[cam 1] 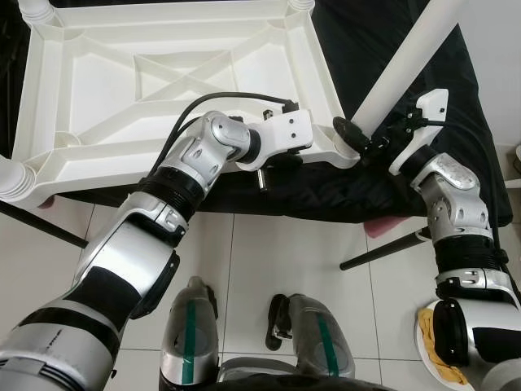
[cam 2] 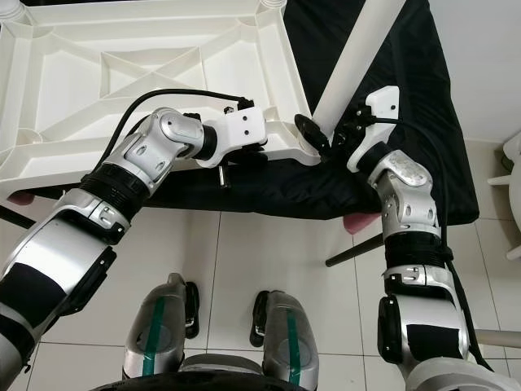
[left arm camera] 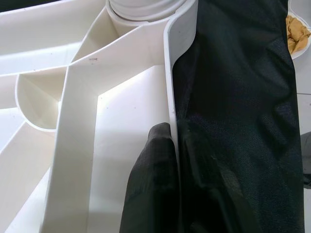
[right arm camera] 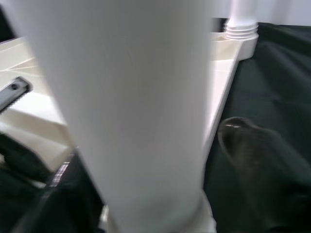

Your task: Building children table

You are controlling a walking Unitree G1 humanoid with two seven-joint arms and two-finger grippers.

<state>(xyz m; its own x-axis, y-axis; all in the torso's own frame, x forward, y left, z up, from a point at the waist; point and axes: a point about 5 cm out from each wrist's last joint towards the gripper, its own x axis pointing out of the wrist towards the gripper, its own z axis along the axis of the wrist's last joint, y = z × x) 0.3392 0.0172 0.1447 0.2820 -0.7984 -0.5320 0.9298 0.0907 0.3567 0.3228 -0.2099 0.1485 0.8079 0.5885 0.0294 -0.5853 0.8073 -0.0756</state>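
1. Left eye view: your upturned white tabletop [cam 1: 163, 73] lies on the black cloth [cam 1: 423, 163].
2. Your right gripper [cam 1: 368, 140] pinches the white leg [cam 1: 407, 61] at the near right corner.
3. Your left gripper [left arm camera: 170, 160] clamps the tabletop's near rim.

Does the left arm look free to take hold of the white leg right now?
Probably not: the left tool is clamped on the tabletop's edge, and the leg is held by the right tool.
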